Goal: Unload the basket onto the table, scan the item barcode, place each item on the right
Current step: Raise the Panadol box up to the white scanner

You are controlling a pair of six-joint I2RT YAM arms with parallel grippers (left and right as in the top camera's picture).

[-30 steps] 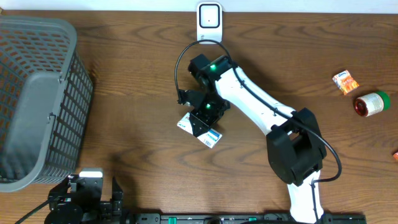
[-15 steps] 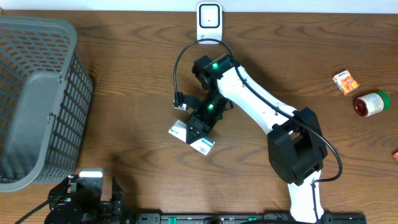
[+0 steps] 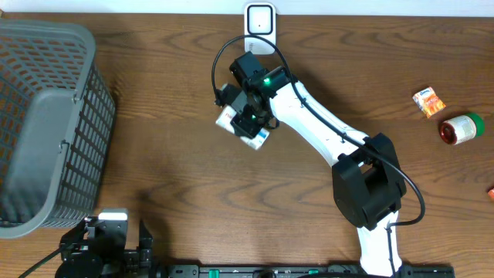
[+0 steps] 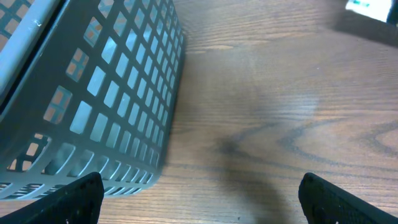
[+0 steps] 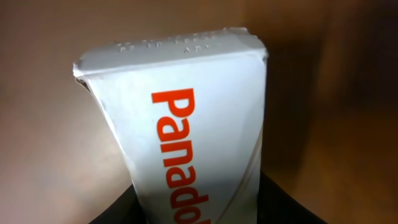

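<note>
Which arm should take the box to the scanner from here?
Right. The right gripper holds the Panadol box just below the scanner; the left gripper sits open and empty beside the basket, far from both.

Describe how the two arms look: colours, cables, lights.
The right arm has white links with black joints, a green light near its wrist and a black cable looping beside it. The left arm, barely in view, is black with a pale block on top; its fingers are black.

right arm (image 3: pixel 312 117): white links, black joints, green led (image 3: pixel 266 77), looping black cable (image 3: pixel 217 71); left gripper (image 4: pixel 200 190) black.
</note>
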